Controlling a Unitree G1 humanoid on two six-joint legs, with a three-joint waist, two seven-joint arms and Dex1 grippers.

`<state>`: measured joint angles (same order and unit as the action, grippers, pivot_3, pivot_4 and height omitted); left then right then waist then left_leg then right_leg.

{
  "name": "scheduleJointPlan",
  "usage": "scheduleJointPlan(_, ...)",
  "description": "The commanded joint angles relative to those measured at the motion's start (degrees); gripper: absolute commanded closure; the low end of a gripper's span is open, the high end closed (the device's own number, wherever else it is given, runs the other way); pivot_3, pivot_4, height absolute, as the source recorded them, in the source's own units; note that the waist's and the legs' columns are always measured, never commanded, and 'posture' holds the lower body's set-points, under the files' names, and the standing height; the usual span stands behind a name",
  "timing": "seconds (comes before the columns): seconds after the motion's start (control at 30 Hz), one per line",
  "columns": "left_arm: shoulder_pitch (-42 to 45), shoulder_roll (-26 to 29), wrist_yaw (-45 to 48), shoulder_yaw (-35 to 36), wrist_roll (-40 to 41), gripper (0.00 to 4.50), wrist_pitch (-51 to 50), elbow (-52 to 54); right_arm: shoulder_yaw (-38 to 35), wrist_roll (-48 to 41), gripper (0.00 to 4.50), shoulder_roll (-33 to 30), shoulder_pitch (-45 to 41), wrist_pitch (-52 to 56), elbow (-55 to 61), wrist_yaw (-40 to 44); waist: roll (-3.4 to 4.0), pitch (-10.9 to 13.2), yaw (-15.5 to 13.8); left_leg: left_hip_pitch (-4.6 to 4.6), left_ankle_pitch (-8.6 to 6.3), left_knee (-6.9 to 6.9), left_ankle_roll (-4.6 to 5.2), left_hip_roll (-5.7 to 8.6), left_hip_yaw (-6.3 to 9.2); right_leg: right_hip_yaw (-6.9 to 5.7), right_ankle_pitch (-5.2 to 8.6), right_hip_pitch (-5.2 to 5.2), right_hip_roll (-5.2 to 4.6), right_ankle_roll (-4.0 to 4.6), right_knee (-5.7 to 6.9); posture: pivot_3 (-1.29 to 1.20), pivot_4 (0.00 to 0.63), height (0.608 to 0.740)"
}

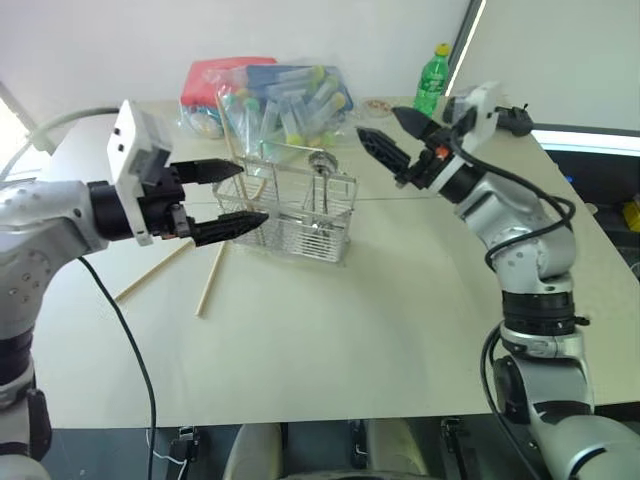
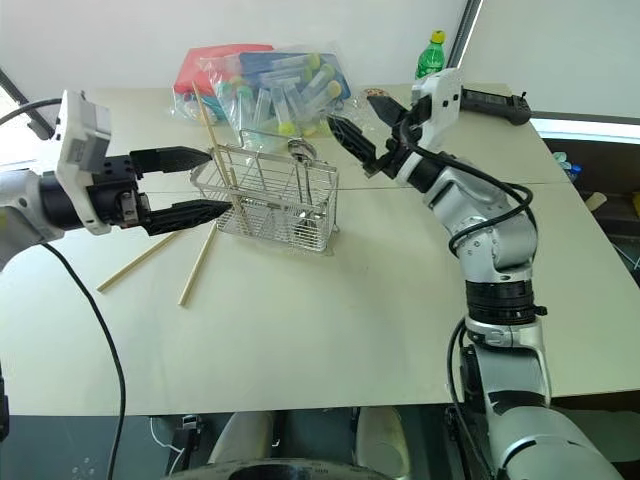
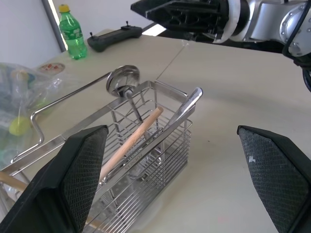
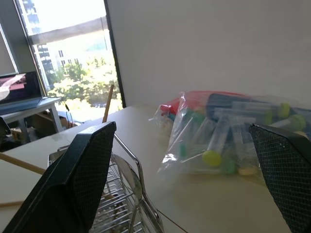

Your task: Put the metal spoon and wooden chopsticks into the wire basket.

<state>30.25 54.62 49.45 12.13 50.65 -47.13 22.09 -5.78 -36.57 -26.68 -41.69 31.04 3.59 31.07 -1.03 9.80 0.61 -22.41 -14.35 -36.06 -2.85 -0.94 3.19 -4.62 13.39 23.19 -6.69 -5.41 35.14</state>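
Centre frame: basket point(image 1: 300, 215) on the surface point(image 1: 330, 340), holding the spoon point(image 3: 182, 108) and two chopsticks point(image 3: 129, 144); two chopsticks point(image 1: 212, 278) lie lower left. Left tool point(image 1: 228, 198) and right tool point(image 1: 393, 133) both spread, empty.

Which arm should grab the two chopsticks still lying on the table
The left, probably. Those chopsticks lie on the robot's left of the wire basket, just below the open left gripper. The open right gripper hangs on the basket's far side and would have to cross over it.
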Motion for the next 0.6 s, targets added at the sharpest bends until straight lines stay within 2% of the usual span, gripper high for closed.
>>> scheduleJointPlan(0.03,1.9,1.1,1.0,1.4,-0.7,0.00,1.0,-0.6,-5.3,-4.0,0.01,-7.8,-3.5,3.7,5.7,5.1,0.04,0.0,-0.1,-0.01,0.00,-0.01,0.00,0.00,0.00,0.00,0.00,0.00,0.00,0.00,-0.01,0.00,0.150,0.691)
scheduleJointPlan(0.17,1.2,4.2,2.9,3.3,-2.3,0.00,1.0,-3.1,-9.0,-11.1,0.01,-21.6,0.1,10.2,12.9,17.8,0.00,0.0,-0.1,-0.03,-0.03,0.05,0.03,0.00,0.00,-0.01,0.03,0.00,0.00,-0.03,-0.08,0.00,0.150,0.691)
scheduleJointPlan(0.3,0.6,8.3,5.5,5.6,-4.2,0.00,1.4,-7.5,-13.6,-14.3,0.01,-31.9,11.3,12.6,20.3,27.8,-0.10,-0.1,0.0,0.05,-0.15,0.12,0.23,-0.02,0.00,-0.03,0.09,-0.06,0.01,-0.05,-0.10,0.00,0.150,0.691)
scheduleJointPlan(0.43,0.3,12.2,8.9,5.4,-8.3,0.00,3.5,-14.7,-16.7,-16.4,0.01,-32.1,21.7,13.4,26.1,28.1,-0.09,0.0,0.1,0.05,-0.15,0.04,0.23,-0.03,-0.10,-0.02,0.19,-0.04,-0.05,0.10,-0.15,0.00,0.150,0.691)
scheduleJointPlan(0.6,-1.0,16.7,14.6,1.2,-17.4,0.00,10.7,-26.3,-14.4,-13.2,0.01,-28.7,31.0,11.8,32.6,23.3,-0.08,0.0,-0.2,0.09,-0.16,-0.04,0.20,-0.04,-0.10,-0.03,0.29,-0.02,-0.08,0.10,-0.14,0.00,0.150,0.691)
